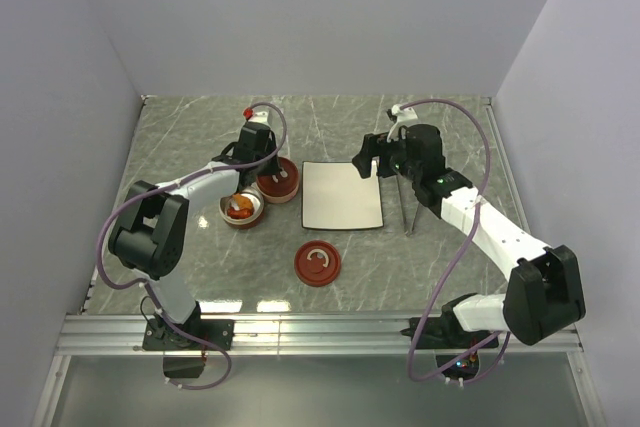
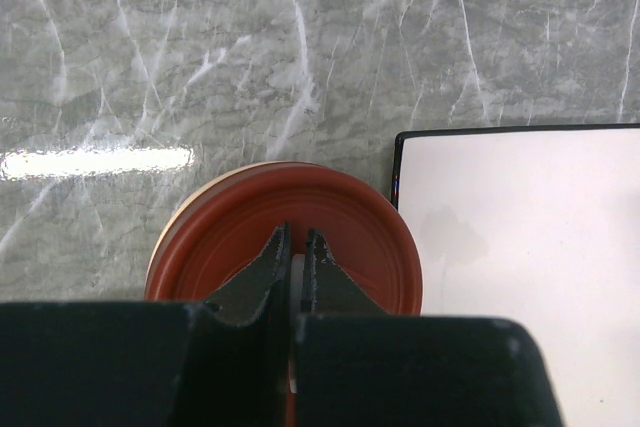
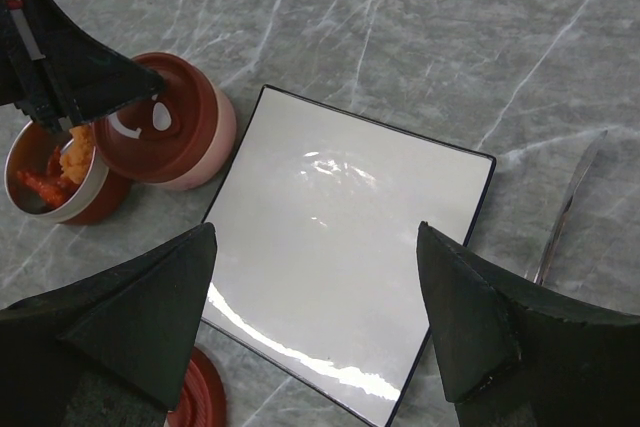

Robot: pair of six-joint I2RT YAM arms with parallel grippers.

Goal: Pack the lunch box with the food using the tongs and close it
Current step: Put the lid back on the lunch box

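Your right pincer hangs spread wide above the white plate, with nothing between its fingers. The tongs lie flat on the marble table off to its right, just past the plate's right edge, clear of both plate and fingers. Their long axis runs near-to-far, roughly parallel to that plate edge (which end is the joined one you cannot tell from here). There is bare marble on the tongs' outer side up to the table's right edge, and more open surface beyond the plate's far side. Your left pincer is pressed together right over the red-brown lid of the closed bowl, just beside the plate's left edge; it nips the white handle. The food, orange and red pieces, sits in the open bowl next to it, and a loose lid lies near the plate's near-left corner
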